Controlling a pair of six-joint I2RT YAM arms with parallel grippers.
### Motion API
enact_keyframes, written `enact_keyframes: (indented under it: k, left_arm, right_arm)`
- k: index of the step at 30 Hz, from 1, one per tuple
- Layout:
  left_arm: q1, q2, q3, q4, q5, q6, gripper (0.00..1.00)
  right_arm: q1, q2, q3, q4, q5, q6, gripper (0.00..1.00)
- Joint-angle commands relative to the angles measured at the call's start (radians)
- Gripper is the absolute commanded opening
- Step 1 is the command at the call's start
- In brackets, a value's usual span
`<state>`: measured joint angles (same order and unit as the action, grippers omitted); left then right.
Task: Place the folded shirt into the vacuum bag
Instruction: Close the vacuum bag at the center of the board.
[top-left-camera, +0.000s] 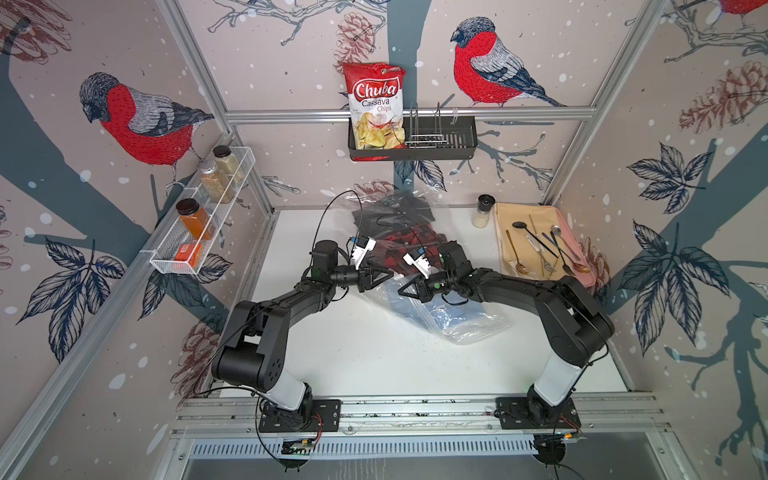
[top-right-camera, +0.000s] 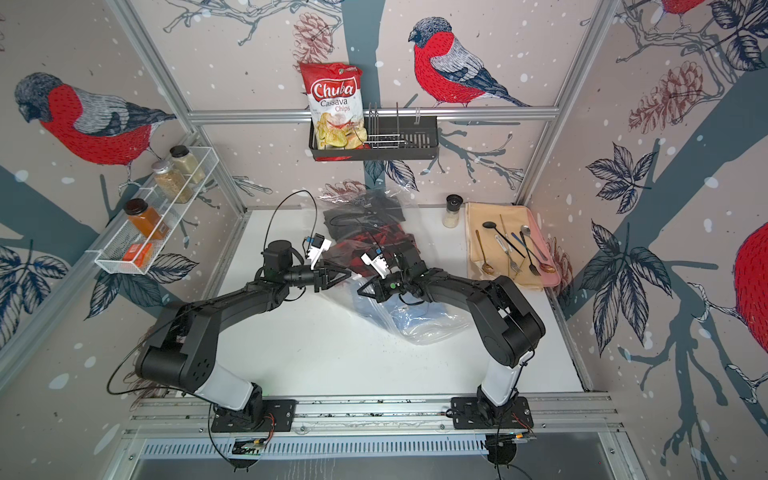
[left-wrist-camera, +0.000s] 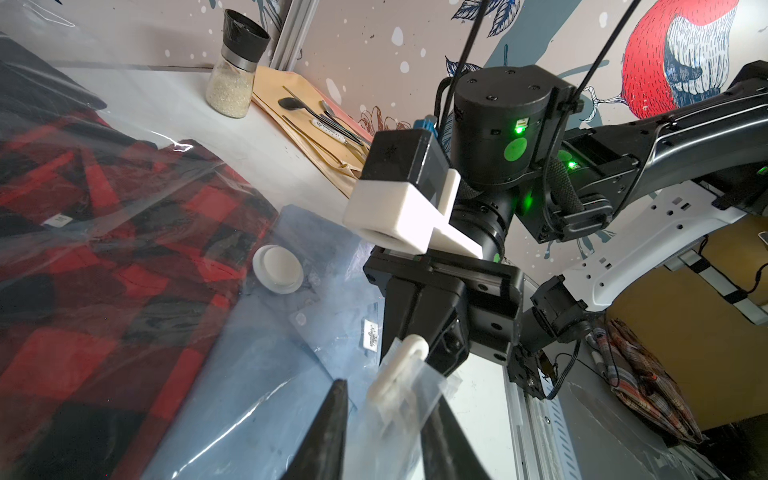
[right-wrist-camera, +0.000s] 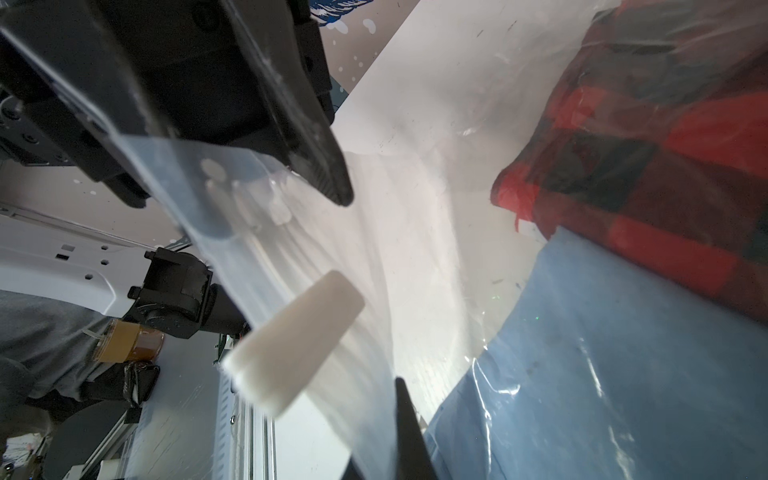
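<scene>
On the mid worktop (top-left-camera: 332, 345), left tool (top-left-camera: 390, 274) closing and right tool (top-left-camera: 402, 288) clamped on the vacuum bag (top-left-camera: 465, 322) at its raised zip edge; folded shirt (top-left-camera: 395, 248), red check, under film just beyond on the far side, seemingly within reach of either arm.

The vacuum bag (top-left-camera: 461, 328) lies across the middle of the table (top-left-camera: 332, 357), slanting from the far centre to the near right. Inside it a folded shirt (top-left-camera: 446, 311) lies at the near end and a second shirt (top-left-camera: 395, 245) just behind it. The valve (left-wrist-camera: 277, 269) sits over the near shirt, just beside the second one.

The left gripper (top-left-camera: 390, 273) and the right gripper (top-left-camera: 401, 291) face each other at the bag's left edge, with the slider clip (left-wrist-camera: 399, 374) between them.

At the far right a grinder jar (top-left-camera: 484, 210) stands just beside a mat (top-left-camera: 523, 216), and cutlery (top-left-camera: 540, 249) lies on the mat. On the left wall a wire shelf (top-left-camera: 174, 266) carries spice jars (top-left-camera: 208, 183) in a row. On the back wall a basket (top-left-camera: 436, 153) holds a chips bag (top-left-camera: 376, 104) in its left end.
</scene>
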<state>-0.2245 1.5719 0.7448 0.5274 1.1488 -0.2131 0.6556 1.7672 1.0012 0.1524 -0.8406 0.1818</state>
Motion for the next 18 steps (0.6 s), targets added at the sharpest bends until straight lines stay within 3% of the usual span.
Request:
enact_keyframes:
  k: [1, 3, 7, 12, 15, 18]
  left_arm:
    - [0.002, 0.007, 0.007, 0.059, 0.025, -0.027, 0.15]
    - [0.002, 0.005, 0.008, 0.057, 0.02, -0.03, 0.0]
    - [0.002, -0.012, 0.01, 0.056, 0.009, -0.041, 0.0]
    - [0.002, -0.059, 0.008, 0.062, 0.009, -0.068, 0.0]
    - [0.009, -0.1, 0.004, 0.024, 0.014, -0.047, 0.0]
    - [0.027, -0.117, 0.005, -0.003, 0.036, -0.041, 0.0]
  right_arm:
    - [0.004, 0.002, 0.01, 0.013, -0.014, -0.006, 0.02]
    - [0.004, 0.002, 0.013, 0.012, -0.011, -0.006, 0.02]
    - [0.006, -0.014, 0.004, 0.016, 0.011, -0.001, 0.11]
    - [0.006, -0.05, -0.001, 0.026, 0.033, 0.01, 0.45]
    - [0.003, -0.063, 0.019, 0.015, 0.034, 0.007, 0.55]
    - [0.005, -0.058, 0.058, -0.022, 0.032, -0.012, 0.57]
